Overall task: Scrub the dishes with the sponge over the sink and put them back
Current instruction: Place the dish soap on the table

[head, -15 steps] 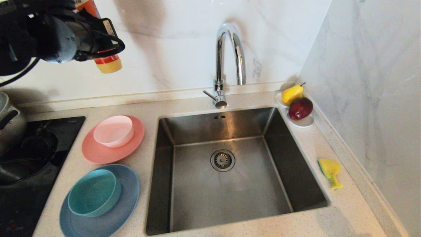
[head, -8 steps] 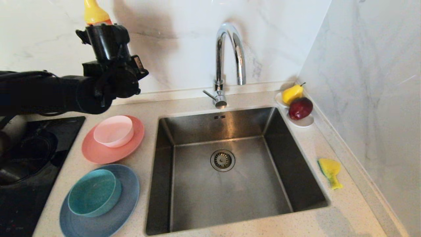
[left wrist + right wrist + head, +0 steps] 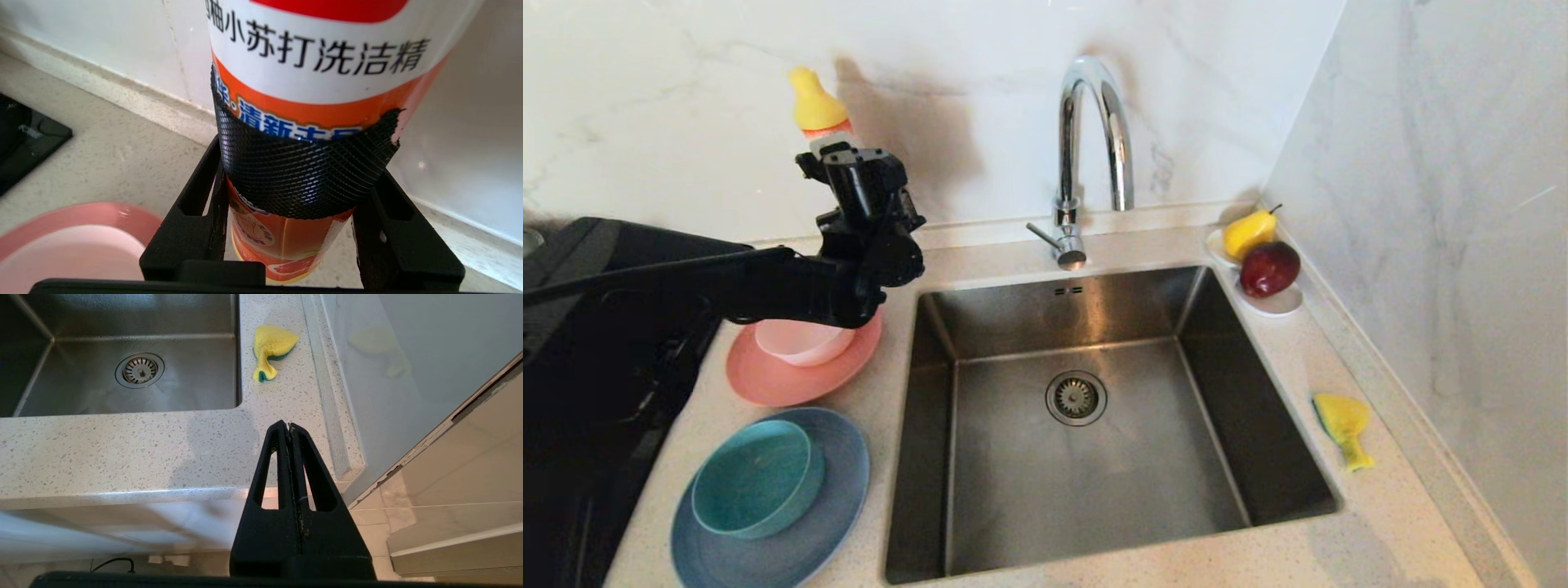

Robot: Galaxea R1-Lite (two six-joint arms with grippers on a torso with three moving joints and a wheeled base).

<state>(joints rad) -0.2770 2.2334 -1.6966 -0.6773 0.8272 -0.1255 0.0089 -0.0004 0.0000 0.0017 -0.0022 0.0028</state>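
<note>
One left tool (image 3: 302, 179) clamped on detergent bottle (image 3: 322, 61) above pale pink bowl (image 3: 800, 341), sponge (image 3: 1342, 426) well apart

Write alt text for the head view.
The left gripper holds an upright orange dish-soap bottle with a yellow cap above the speckled counter, left of the steel sink. A crumpled yellow sponge lies right of the sink.

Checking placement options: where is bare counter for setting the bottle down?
Free: the strip behind the salmon-pink plate along the wall, and the front edge before the sink. Crowded: left counter, with stacked dishes; back right corner, with fruit. The sponge occupies the right strip.
</note>
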